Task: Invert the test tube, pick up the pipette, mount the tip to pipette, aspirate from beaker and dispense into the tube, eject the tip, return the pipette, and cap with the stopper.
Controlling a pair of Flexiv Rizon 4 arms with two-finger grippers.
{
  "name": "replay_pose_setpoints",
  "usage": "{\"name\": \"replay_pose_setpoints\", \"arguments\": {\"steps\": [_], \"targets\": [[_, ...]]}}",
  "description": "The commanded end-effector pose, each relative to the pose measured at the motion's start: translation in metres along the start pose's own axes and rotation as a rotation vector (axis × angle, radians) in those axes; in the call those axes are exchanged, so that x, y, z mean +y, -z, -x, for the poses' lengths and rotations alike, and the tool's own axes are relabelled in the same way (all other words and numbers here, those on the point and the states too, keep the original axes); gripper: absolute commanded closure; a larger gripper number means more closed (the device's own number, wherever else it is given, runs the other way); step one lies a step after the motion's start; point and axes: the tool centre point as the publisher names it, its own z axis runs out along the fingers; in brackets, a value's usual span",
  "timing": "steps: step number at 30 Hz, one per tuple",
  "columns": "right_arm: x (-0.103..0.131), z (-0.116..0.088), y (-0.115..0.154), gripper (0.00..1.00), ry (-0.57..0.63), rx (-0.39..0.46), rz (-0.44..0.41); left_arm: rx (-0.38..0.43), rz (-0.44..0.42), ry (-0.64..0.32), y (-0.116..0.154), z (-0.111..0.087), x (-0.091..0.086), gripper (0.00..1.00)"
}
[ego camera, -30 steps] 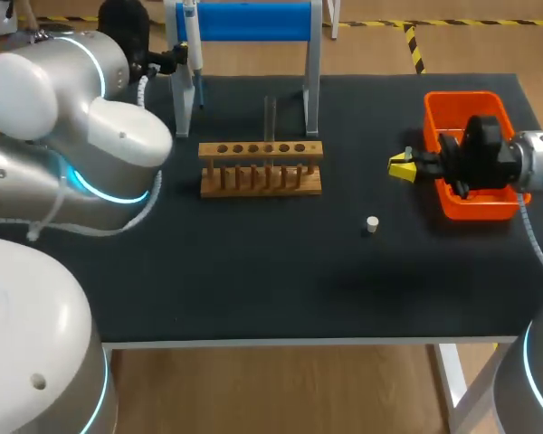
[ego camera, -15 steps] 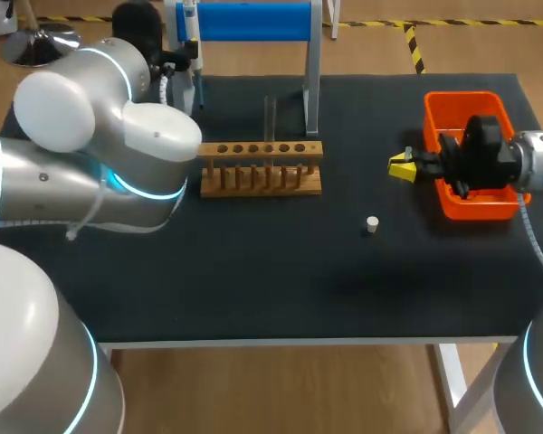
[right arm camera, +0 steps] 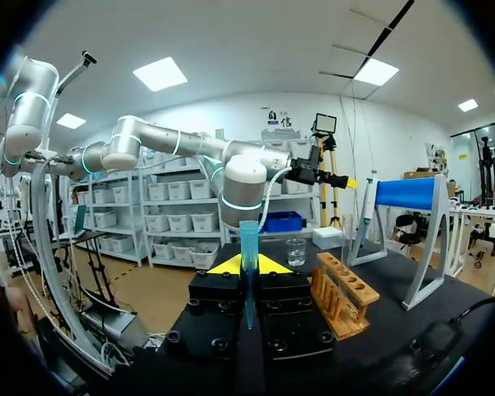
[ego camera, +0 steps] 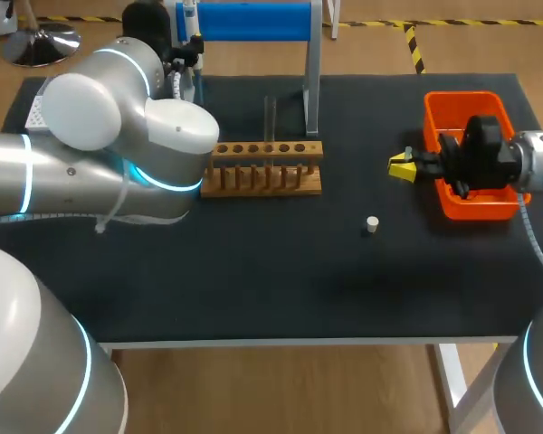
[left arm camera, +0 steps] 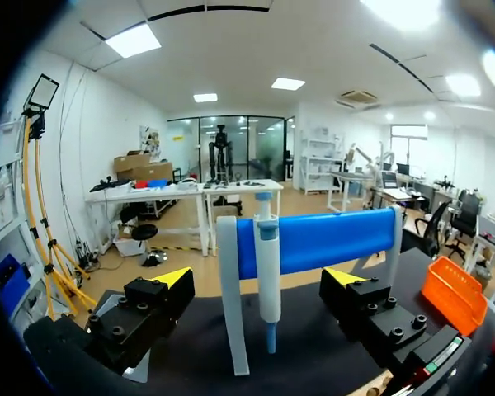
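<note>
Left tool (left arm camera: 260, 280), fingers (left arm camera: 175, 279) spread, frames the pipette (left arm camera: 268, 256) hanging ahead.

My right hand (right arm camera: 247, 266) grips a blue pipette tip (right arm camera: 248, 239) upright between its yellow fingers. Ahead of it stand the wooden rack (right arm camera: 343, 293) and a beaker (right arm camera: 295, 251). My left arm (right arm camera: 231, 177) stretches across to just beside the blue stand (right arm camera: 406, 194) by the worktop's (right arm camera: 396, 334) edge.

The left arm (ego camera: 118, 136) is on the move! Its bulky elbow has swung in from the desk's left edge toward the middle and now overlaps the left end of the wooden rack (ego camera: 267, 167). Up at the far edge, the left gripper (left arm camera: 260, 279) has crept a touch closer to the pipette (left arm camera: 268, 264) hanging on its stand (left arm camera: 229, 297).
</note>
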Motion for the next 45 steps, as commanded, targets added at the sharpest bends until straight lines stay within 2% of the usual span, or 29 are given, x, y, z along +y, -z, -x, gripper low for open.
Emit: {"name": "replay_pose_setpoints", "arguments": {"steps": [1,15,16,17,18,20,22,23,27,31,34,38,41,45], "targets": [[0.001,-0.001,0.001,1.00,0.000,-0.001,-0.002,-0.007,-0.004,-0.006,-0.019,-0.007,0.000,0.00],[0.001,-0.001,0.001,1.00,0.000,-0.001,-0.002,-0.011,-0.012,0.015,-0.047,-0.008,-0.003,0.00],[0.001,-0.001,0.001,1.00,0.000,-0.001,-0.002,-0.011,-0.012,0.015,-0.048,-0.008,-0.003,0.07],[0.001,-0.001,0.001,1.00,0.000,-0.001,-0.002,-0.011,-0.012,0.015,-0.048,-0.008,-0.003,0.10],[0.001,-0.001,0.001,1.00,0.000,-0.001,-0.002,-0.011,-0.012,0.016,-0.049,-0.009,-0.003,0.19],[0.001,-0.001,0.001,1.00,0.000,-0.001,-0.002,-0.012,-0.011,0.016,-0.051,-0.009,-0.003,0.21],[0.001,-0.001,0.001,1.00,0.000,-0.001,-0.002,-0.012,-0.012,0.017,-0.052,-0.009,-0.003,0.29],[0.001,-0.001,0.001,1.00,0.000,-0.001,-0.002,-0.012,-0.011,0.016,-0.053,-0.010,-0.003,0.42],[0.001,-0.001,0.001,1.00,0.000,-0.001,-0.002,-0.011,-0.008,0.016,-0.056,-0.010,-0.002,0.38],[0.001,-0.001,0.001,1.00,0.000,-0.001,-0.002,-0.011,-0.005,0.019,-0.060,-0.010,-0.001,0.40],[0.001,-0.001,0.001,1.00,0.000,-0.001,-0.002,-0.010,-0.002,0.019,-0.063,-0.010,-0.001,0.37],[0.001,-0.001,0.001,1.00,0.000,-0.001,-0.002,-0.012,0.000,0.021,-0.066,-0.008,0.000,0.41],[0.001,-0.001,0.001,1.00,0.000,-0.001,-0.002,-0.012,0.001,0.023,-0.068,-0.008,0.000,0.51],[0.001,-0.001,0.001,1.00,0.000,-0.001,-0.002,-0.011,0.003,0.025,-0.072,-0.009,0.001,0.52]]}}
